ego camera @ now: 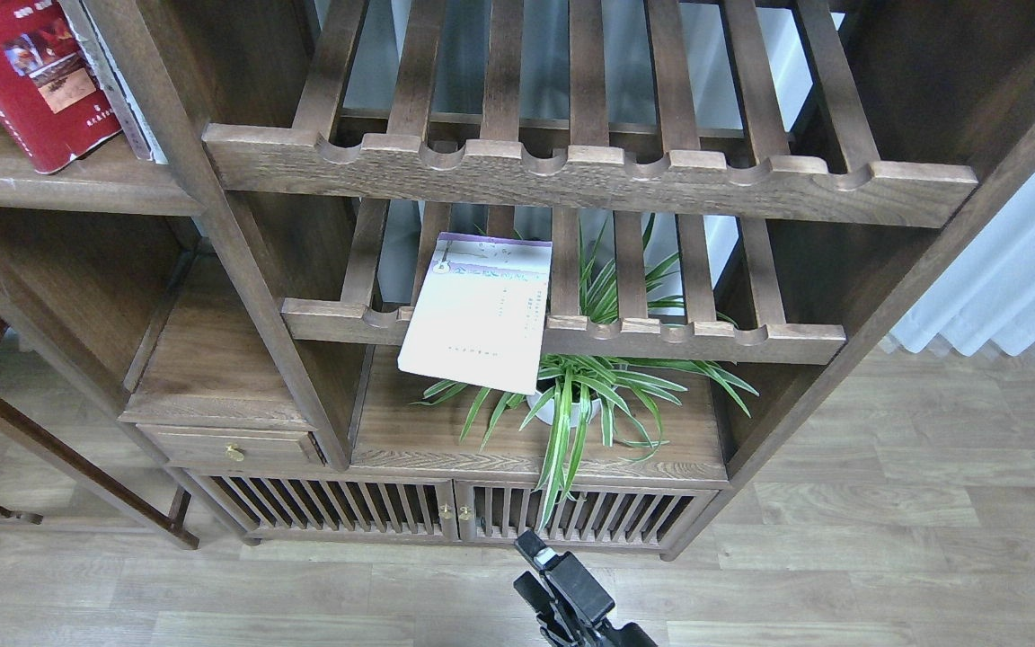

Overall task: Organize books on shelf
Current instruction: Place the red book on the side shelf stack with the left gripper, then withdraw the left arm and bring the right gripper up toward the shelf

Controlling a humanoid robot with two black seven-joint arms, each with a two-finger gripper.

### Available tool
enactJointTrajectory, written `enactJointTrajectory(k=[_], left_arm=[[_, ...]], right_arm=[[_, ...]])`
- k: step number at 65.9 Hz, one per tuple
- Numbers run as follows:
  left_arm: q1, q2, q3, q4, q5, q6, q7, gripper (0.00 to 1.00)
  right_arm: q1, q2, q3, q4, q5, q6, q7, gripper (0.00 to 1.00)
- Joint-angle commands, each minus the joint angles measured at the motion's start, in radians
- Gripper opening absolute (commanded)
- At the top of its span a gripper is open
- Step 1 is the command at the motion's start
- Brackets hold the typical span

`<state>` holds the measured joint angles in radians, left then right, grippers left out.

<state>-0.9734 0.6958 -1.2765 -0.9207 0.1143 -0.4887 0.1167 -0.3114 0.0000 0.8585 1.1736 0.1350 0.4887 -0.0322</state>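
Head view, single frame. White-lavender book (480, 310) lies flat on the lower slatted rack (661, 337), cover up, tilted slightly; its near edge overhangs the scalloped front rail and sits above the leaves of a potted spider plant (585, 395). The plant stands on the solid board below that rack, in a white pot.

Red book (28, 76) with photos on the cover stands leaning on the solid dark shelf (50, 184) at upper left. Just beside it on the right, a second book (118, 85) shows only a pale edge and a dark border; cover colour not readable here.

Upper slatted rack (589, 171) carries nothing visible.

One gripper (537, 564) enters at bottom centre, low, in front of the slatted cabinet doors (446, 512), over the wood floor (886, 557), well apart from all books. Seen dark and end-on: cannot tell whether its fingers are apart or together, nor which arm it belongs to. No other gripper in view.
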Motion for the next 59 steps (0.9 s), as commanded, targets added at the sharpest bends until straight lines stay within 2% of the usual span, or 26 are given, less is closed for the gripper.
enactJointTrajectory(k=[1,16,26,35,59], left_arm=[[0.053,0.068,0.0,-0.058,-0.037,0.0,-0.002,0.47],[0.2,0.152,-0.006,-0.171,-0.133,0.0,-0.003,0.47],[0.373,0.186,-0.099,-0.253,-0.197,0.0,-0.002,0.48],[0.565,0.174,-0.199,-0.322,-0.202,0.0,-0.006,0.48],[0.82,0.096,-0.297,-0.369,-0.217,0.0,-0.006,0.53]], right_arm=[[0.0,0.0,-0.001,0.0,0.0,0.0,0.0,0.99],[0.0,0.0,0.0,0.0,0.0,0.0,0.002,0.99],[0.0,0.0,0.002,0.0,0.003,0.0,0.006,0.99],[0.0,0.0,0.0,0.0,0.005,0.0,0.009,0.99],[0.0,0.0,-0.001,0.0,0.006,0.0,0.012,0.99]])
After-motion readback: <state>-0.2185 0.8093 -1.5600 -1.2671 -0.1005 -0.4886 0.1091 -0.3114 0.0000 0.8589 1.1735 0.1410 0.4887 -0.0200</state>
